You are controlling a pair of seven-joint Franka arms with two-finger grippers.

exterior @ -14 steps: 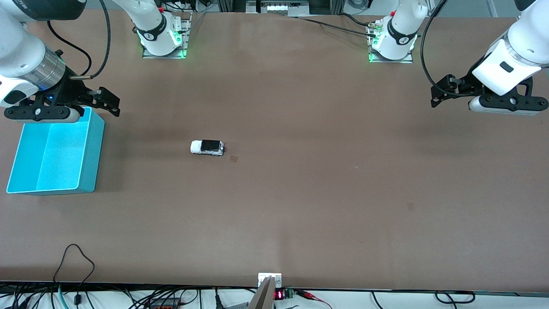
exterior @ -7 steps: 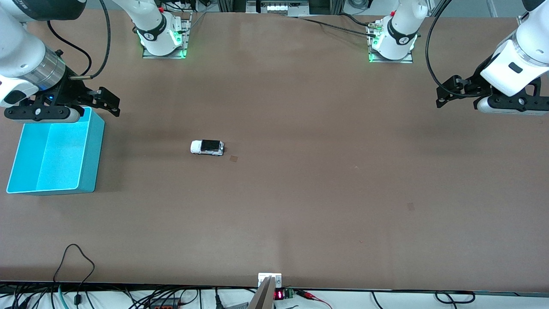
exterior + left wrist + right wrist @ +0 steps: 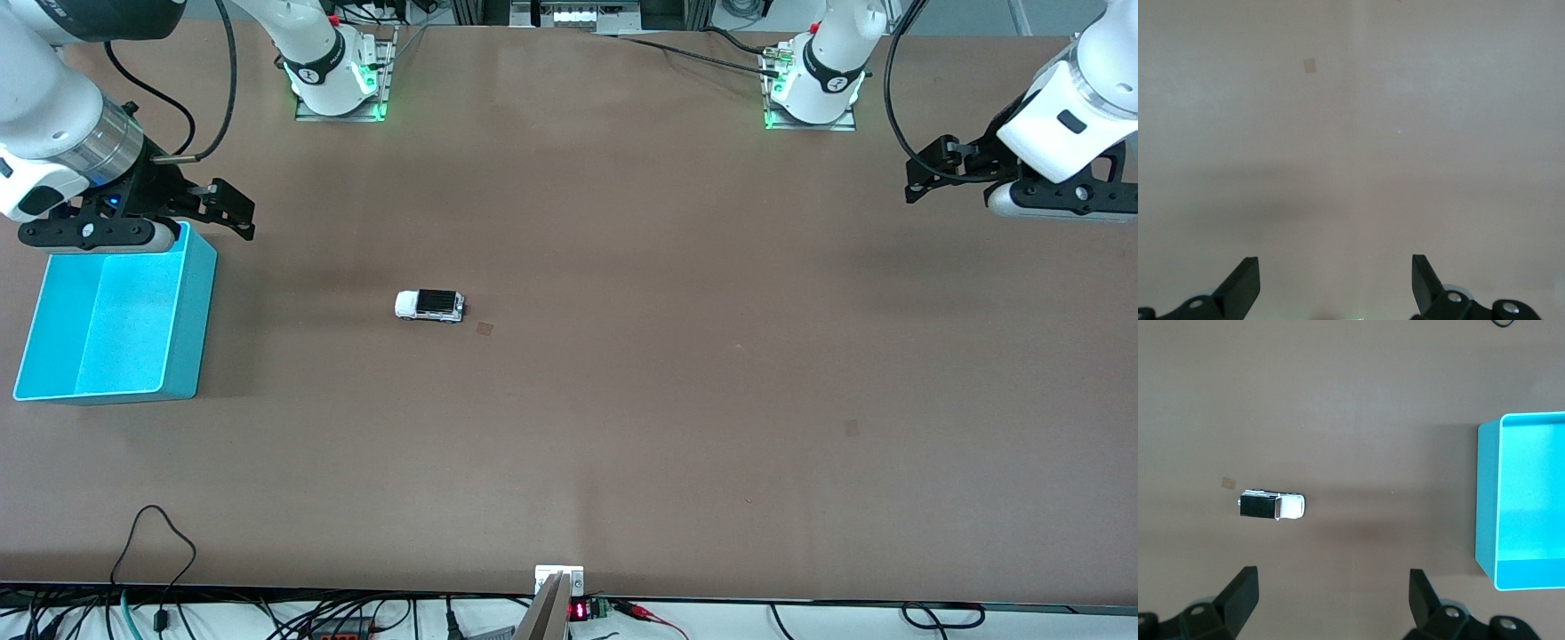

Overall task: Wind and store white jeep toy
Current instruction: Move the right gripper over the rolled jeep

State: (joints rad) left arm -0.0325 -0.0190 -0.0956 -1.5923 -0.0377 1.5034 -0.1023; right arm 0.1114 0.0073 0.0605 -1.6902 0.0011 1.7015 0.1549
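Observation:
The white jeep toy (image 3: 429,305) with a black roof stands on the brown table, toward the right arm's end. It also shows in the right wrist view (image 3: 1271,506), apart from the fingers. My right gripper (image 3: 229,210) is open and empty, in the air over the table beside the blue bin's (image 3: 201,302) corner; its own view shows the jaws wide apart (image 3: 1331,587). My left gripper (image 3: 929,169) is open and empty, in the air over the left arm's end of the table, with only bare table between its jaws (image 3: 1335,270).
The open blue bin (image 3: 1487,500) stands empty at the right arm's end of the table. A small tan patch (image 3: 484,328) lies beside the jeep, and another (image 3: 852,428) lies toward the left arm's end. Cables (image 3: 160,542) lie at the near table edge.
My left gripper has drawn back toward the left arm's end of the table and risen a little. My right gripper has shifted slightly. The jeep has not moved.

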